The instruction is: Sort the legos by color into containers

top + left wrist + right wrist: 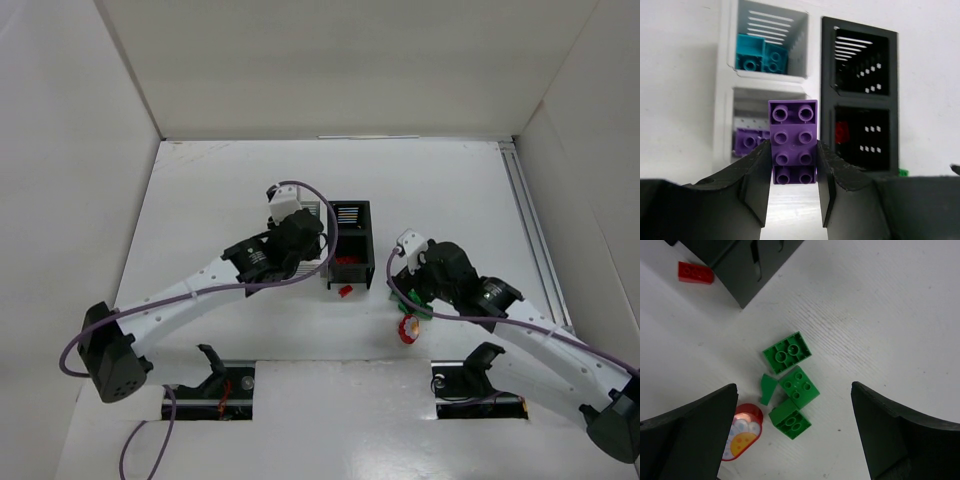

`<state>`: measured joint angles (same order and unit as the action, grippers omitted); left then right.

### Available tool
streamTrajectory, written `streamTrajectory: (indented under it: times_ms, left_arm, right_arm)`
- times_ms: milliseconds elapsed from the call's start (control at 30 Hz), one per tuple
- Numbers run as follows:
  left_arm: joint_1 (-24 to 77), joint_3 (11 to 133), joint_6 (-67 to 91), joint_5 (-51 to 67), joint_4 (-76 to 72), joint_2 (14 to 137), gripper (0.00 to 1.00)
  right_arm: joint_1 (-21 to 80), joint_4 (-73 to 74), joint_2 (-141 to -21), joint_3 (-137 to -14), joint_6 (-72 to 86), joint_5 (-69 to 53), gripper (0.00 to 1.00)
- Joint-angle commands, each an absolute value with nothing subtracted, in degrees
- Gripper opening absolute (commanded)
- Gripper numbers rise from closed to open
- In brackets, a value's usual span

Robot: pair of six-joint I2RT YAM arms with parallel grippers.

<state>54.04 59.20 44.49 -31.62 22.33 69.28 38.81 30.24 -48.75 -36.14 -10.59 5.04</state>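
Left wrist: purple 2x4-stud lego [793,142] pinched btwn jaws, studs facing cam.

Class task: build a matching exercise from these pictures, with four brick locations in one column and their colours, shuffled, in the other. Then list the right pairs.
Column A
1. clamped brick, in the left gripper
2. binned bricks, in the white bin farther from that gripper
3. clustered bricks, on the table below the open right gripper
4. lone brick, on the table beside the black bin

Column B
a. green
b. red
c. purple
d. teal

Pairs: 1-c, 2-d, 3-a, 4-b.
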Motion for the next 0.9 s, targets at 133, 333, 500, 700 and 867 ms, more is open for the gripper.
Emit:
streamTrajectory:
  times_ms: [133, 333, 500, 700, 867]
  left_arm:
    - [50.8, 62.93, 40.96, -30.41, 23.11, 73.56, 0.35]
    - [49.05, 61.79, 41.48, -30.41, 23.64, 74.79, 0.46]
    - [48.43, 61.79, 41.48, -29.27, 23.64, 75.32, 0.73]
    - [48.43, 62.4, 43.24, -28.65, 28.38, 71.2, 1.0]
    - [48.43, 59.51, 46.75, -28.65, 31.02, 62.68, 1.0]
  right_arm:
    - [43.94, 21.02, -46.14, -32.61, 2.27, 6.76, 0.97]
    - [51.67, 12.75, -45.62, -28.74, 15.02, 12.38, 0.93]
    - [59.04, 11.87, -48.42, -29.27, 23.45, 22.49, 0.88]
    - [66.62, 10.11, -60.1, -32.6, 34.97, 30.31, 0.76]
    - [72.15, 11.86, -74.67, -41.2, 42.0, 34.89, 0.73]
